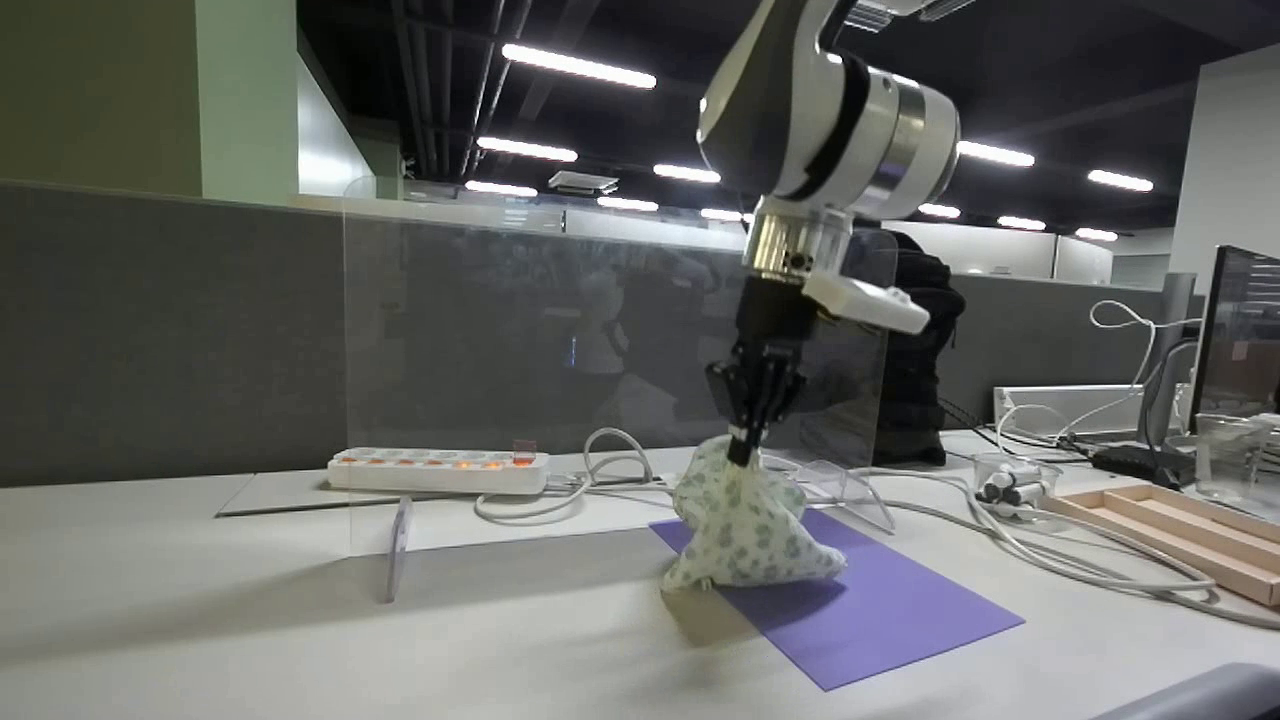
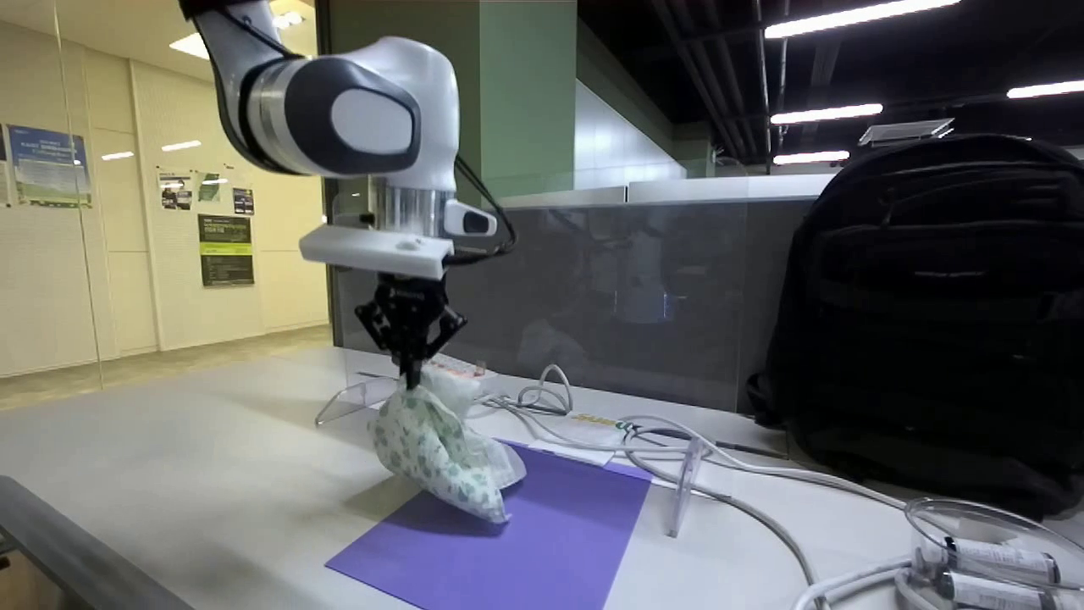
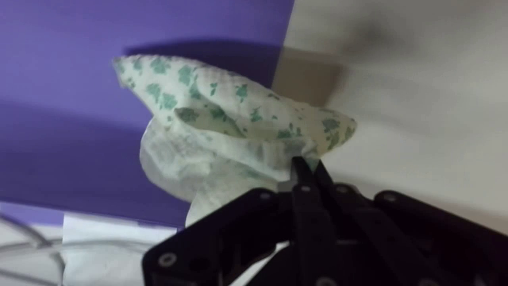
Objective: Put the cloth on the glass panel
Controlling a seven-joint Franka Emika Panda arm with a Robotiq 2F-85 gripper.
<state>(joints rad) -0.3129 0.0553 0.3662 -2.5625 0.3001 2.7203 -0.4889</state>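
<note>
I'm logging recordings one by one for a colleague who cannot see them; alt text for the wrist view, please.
The black tool pinches a white cloth with green leaf-like prints, its loose folds spread over a purple sheet and a pale tabletop. At the lower left are blurred cables and a flat white piece.

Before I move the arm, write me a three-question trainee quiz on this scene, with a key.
1. True or false: the claw is shut on the patterned cloth.
2. Which color is the sheet partly beneath the cloth? A) red; B) purple; C) yellow.
3. Fill the gap: the glass panel stands ____ on clear feet.
Key: 1 true; 2 B; 3 upright.
</note>
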